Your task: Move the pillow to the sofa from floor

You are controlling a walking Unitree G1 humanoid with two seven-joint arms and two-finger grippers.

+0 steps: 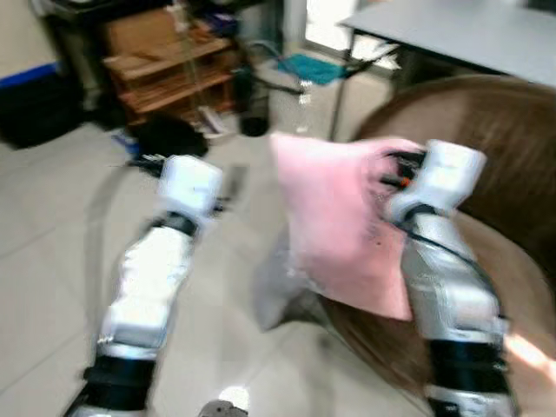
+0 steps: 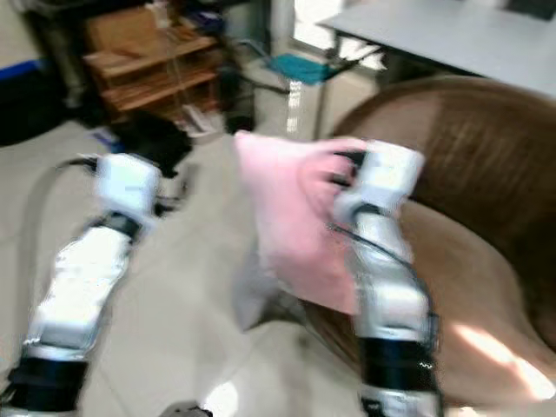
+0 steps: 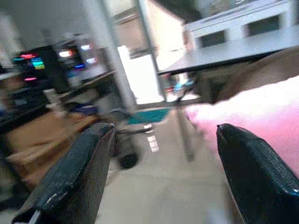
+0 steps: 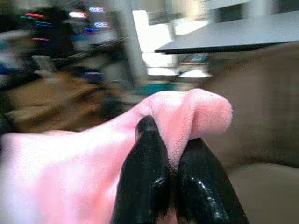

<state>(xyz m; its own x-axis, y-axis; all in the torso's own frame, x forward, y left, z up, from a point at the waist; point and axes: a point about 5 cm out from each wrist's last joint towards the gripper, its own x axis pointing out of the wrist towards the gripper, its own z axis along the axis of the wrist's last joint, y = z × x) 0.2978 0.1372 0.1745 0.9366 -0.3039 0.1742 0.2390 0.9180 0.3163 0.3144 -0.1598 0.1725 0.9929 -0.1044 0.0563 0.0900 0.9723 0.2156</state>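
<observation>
**One pillow held aloft beside the sofa**

While the right claw pinches a corner of the single pink pillow between its two black fingers, the pillow hangs clear of the floor, its long axis roughly vertical and its lower edge just over the front edge of the brown sofa. The left claw stands released, its two fingers spread wide, beside the pillow and holding nothing. One grey counter stands behind the sofa; one wooden shelf unit stands farther back. The pictures are blurred.
</observation>
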